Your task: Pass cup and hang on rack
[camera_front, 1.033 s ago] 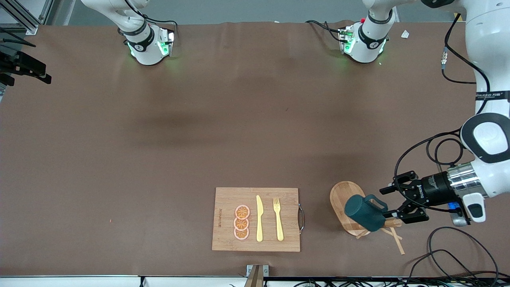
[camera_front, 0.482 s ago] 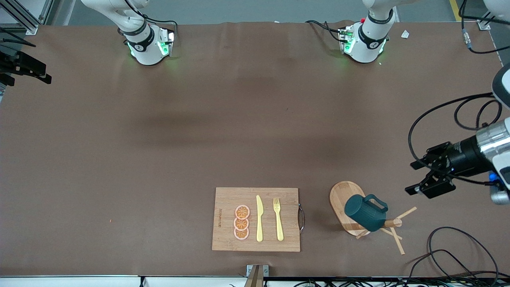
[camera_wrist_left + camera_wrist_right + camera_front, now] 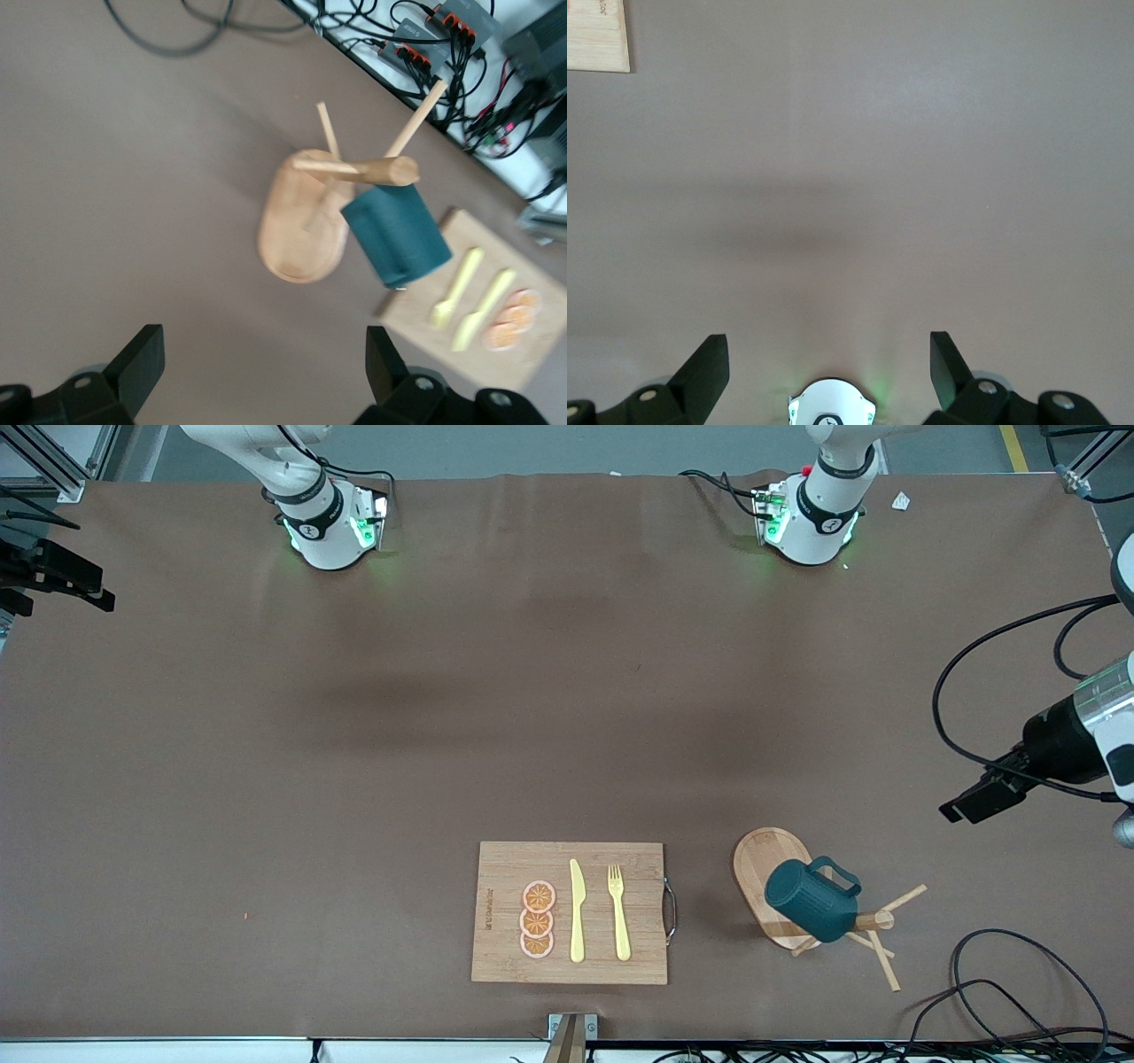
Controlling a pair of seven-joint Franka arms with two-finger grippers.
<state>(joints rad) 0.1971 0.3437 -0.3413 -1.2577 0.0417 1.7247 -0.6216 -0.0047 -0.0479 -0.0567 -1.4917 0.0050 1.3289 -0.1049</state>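
Note:
The dark teal cup [image 3: 811, 901] hangs by its handle on a peg of the wooden rack [image 3: 760, 857], which stands near the table's front edge beside the cutting board. The left wrist view shows the cup [image 3: 396, 236] tilted against the rack's post above the oval base [image 3: 297, 232]. My left gripper [image 3: 979, 801] hovers over bare cloth at the left arm's end of the table, well apart from the rack. Its jaws [image 3: 263, 359] are open with nothing between them. My right gripper [image 3: 830, 359] is open and empty over bare cloth above its own base, at the left edge of the front view.
A bamboo cutting board [image 3: 505, 864] carries three orange slices [image 3: 538, 919], a yellow knife [image 3: 577, 911] and a yellow fork [image 3: 617, 911]. Black cables [image 3: 1019, 970] loop on the table near the rack at the left arm's end.
My left gripper has let go of the cup, opened fully and pulled away from the rack toward the left arm's end. The cup stays hanging on its peg.

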